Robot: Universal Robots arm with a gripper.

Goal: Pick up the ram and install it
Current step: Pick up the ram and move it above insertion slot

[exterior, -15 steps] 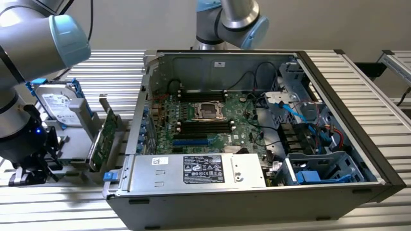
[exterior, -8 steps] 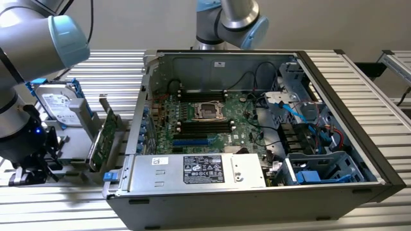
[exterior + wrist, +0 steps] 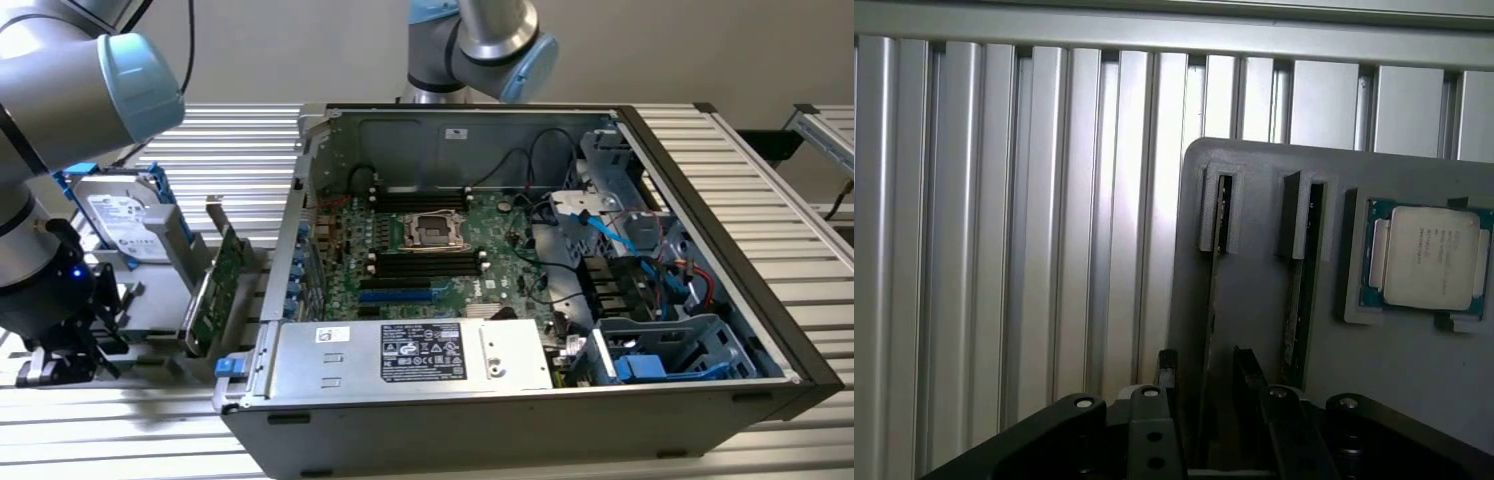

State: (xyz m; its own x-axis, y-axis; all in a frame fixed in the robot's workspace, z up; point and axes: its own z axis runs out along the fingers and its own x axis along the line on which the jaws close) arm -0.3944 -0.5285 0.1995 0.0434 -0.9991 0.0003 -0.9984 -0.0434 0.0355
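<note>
At the exterior view's left, the gripper [image 3: 60,352] hangs low over a grey holder [image 3: 1414,390] on the ribbed table [image 3: 1004,250]. Its fingers [image 3: 1167,365] are spread, one on each side of the ram [image 3: 1212,300], which stands on edge in the holder beside a second stick [image 3: 1295,300] and a processor [image 3: 1429,255]. The open computer case [image 3: 707,190] sits further right
</note>
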